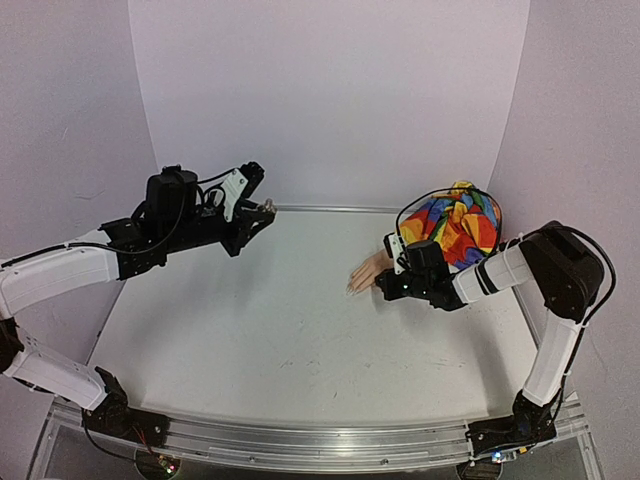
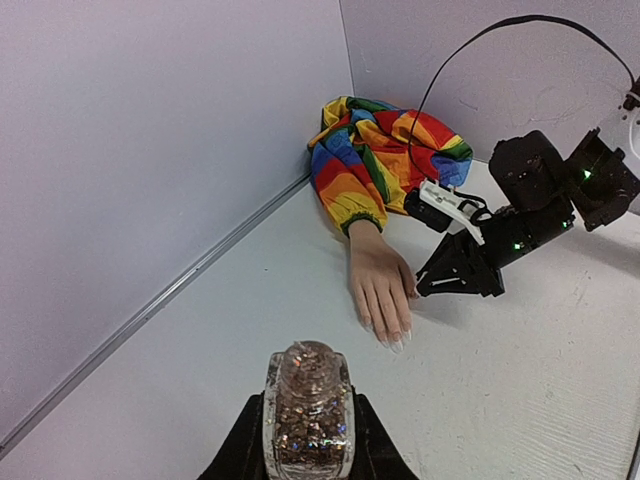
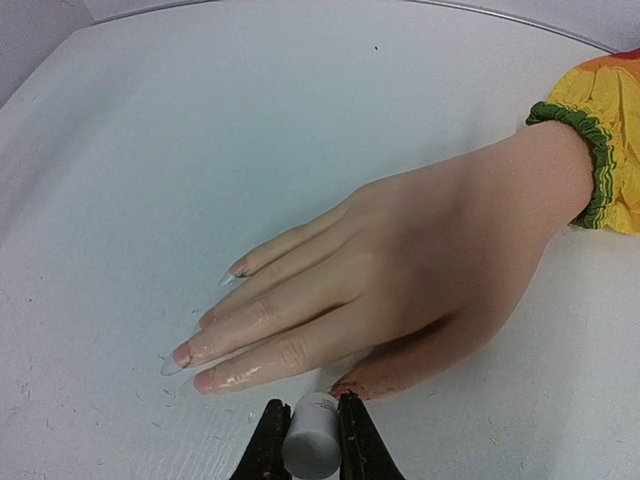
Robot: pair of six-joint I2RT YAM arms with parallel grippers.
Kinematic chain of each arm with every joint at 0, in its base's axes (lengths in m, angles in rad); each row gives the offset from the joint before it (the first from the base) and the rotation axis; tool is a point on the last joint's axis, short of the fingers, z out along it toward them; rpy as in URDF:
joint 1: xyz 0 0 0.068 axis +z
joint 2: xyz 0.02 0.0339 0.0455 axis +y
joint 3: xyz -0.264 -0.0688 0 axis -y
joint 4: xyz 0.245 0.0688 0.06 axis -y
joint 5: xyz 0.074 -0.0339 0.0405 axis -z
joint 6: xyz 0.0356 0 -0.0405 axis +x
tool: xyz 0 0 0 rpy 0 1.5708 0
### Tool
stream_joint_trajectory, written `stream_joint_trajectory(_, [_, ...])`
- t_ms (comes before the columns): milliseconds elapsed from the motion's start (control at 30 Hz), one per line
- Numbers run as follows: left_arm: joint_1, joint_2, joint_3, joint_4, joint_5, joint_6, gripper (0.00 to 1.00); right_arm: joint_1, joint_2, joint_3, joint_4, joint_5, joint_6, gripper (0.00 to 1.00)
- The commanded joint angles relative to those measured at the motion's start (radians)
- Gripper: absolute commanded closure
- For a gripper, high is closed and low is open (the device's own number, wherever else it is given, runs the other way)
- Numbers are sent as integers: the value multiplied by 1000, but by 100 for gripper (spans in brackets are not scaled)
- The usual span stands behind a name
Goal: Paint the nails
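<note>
– Reddish glitter is showing only at the thumb point(image 3: 385, 375); the other nails point(image 3: 172, 363) are looking bare, so most seems left.
– Pincers?
– The right pincer point(image 3: 308, 445) is clamping a white cap point(image 3: 313, 425) beside the thumb. The left pincer point(image 2: 308, 435), well apart, is gripping the bottle point(image 2: 308, 400). The hand point(image 3: 420, 250) is lying flat on the bench point(image 3: 200, 120).

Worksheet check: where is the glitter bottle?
Left wrist view: the glitter bottle is clamped in the left gripper, over the table's left, apart from the mannequin hand.

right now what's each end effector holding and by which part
The left end effector holds the glittery bottle by its sides; the right end effector pinches the white cap across its sides.
</note>
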State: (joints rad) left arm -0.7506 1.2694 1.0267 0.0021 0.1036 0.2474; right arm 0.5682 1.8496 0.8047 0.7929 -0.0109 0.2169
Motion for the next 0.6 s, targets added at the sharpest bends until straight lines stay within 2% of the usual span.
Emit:
stream_joint_trajectory(0, [7,-45,6,56,-4,17,100,4,0,27,22,-28,0,100])
stream_joint_trajectory(300, [7,-51,3,56,-6,21,100,10,-34,8,22,-38,7,100])
stream_joint_trajectory(567, [7,-46,6,56,-1,16,100,12,-103,-37,21,47,14,100])
